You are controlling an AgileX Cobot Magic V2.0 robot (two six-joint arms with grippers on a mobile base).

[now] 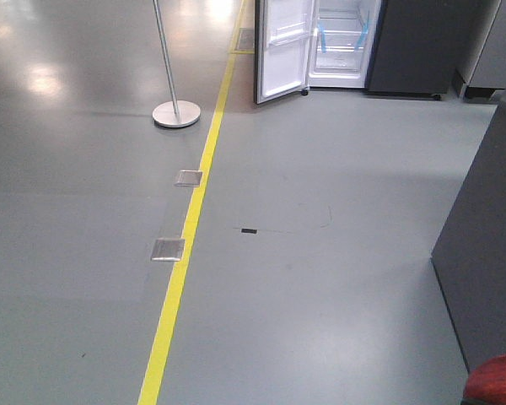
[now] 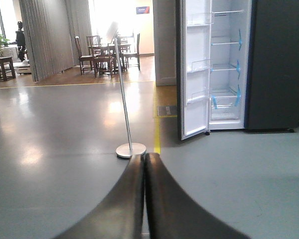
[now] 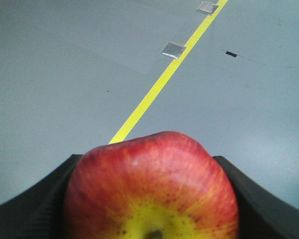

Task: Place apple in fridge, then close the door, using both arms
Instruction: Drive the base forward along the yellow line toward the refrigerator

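Right tool (image 3: 148, 167) clasps apple (image 3: 152, 191) from both sides.

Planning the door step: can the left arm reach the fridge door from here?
Probably not yet. The left end effector, shut, faces the open door across a wide stretch of floor. Nothing blocks the path; the pole stand is off to the left. Driving closer would likely be needed.
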